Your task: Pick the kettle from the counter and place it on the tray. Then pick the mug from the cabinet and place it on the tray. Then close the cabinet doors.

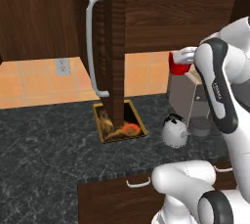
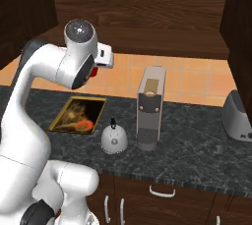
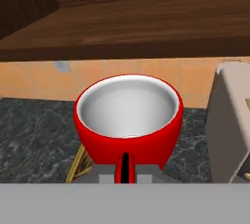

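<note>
My gripper (image 3: 126, 173) is shut on the handle of the red mug (image 3: 128, 120), whose white inside faces the hand camera. The mug (image 1: 177, 65) hangs in the air above the counter (image 1: 49, 145), in front of the cabinet and higher than the coffee machine. A red sliver of the mug (image 2: 93, 72) peeks out behind my arm. The white-grey kettle (image 1: 175, 130) (image 2: 113, 139) stands on the counter just right of the tray (image 1: 138, 118) (image 2: 59, 116). An open cabinet door (image 1: 116, 47) with a grey bar handle (image 1: 93, 47) hides the tray's middle.
A boxy grey coffee machine (image 1: 188, 96) (image 2: 150, 108) (image 3: 229, 120) stands right beside the kettle, to the right of the mug. A grey appliance (image 2: 238, 113) sits at the far right. The cabinet's shelf (image 3: 146, 32) runs above. Drawers with small handles (image 1: 138, 183) lie below the counter.
</note>
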Motion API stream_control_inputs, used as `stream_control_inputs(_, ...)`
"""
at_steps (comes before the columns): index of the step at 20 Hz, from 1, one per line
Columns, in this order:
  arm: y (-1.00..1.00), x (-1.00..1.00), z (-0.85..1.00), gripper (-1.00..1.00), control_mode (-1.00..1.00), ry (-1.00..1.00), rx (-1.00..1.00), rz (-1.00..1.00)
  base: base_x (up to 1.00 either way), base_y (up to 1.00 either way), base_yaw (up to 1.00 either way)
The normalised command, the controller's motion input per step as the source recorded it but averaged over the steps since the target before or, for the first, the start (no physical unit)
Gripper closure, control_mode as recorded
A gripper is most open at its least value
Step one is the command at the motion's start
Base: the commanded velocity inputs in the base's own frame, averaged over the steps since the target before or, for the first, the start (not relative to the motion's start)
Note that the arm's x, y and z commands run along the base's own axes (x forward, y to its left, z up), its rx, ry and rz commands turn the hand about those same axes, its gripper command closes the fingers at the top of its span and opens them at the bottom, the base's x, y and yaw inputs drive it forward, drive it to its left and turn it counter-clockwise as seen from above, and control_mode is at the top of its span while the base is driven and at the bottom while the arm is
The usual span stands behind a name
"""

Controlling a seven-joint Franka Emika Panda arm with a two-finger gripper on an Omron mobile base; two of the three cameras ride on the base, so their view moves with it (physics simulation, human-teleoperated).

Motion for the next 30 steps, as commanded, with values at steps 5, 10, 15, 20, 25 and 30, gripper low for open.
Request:
stream_control_inputs(5, 0.92, -0.27, -0.61, 1.0, -1.0, 0.0, 0.0, 0.19, 0.0, 0.0, 0.0)
stream_control_inputs(10, 0.72, 0.08, -0.62, 1.0, -1.0, 0.0, 0.0, 0.18, 0.0, 0.0, 0.0)
stream_control_inputs(15, 0.25, 0.56, -0.5, 1.0, -1.0, 0.0, 0.0, 0.15, 0.0, 0.0, 0.0)
stream_control_inputs(20, 0.09, 0.65, -0.53, 1.0, -1.0, -0.01, 0.0, 0.15, 0.0, 0.0, 0.0)
stream_control_inputs(25, 0.0, 0.66, -0.54, 1.0, -1.0, -0.03, 0.0, 0.14, 0.0, 0.0, 0.0)
stream_control_inputs(30, 0.1, 0.76, -0.52, 1.0, -1.0, 0.0, 0.0, 0.11, 0.0, 0.0, 0.0)
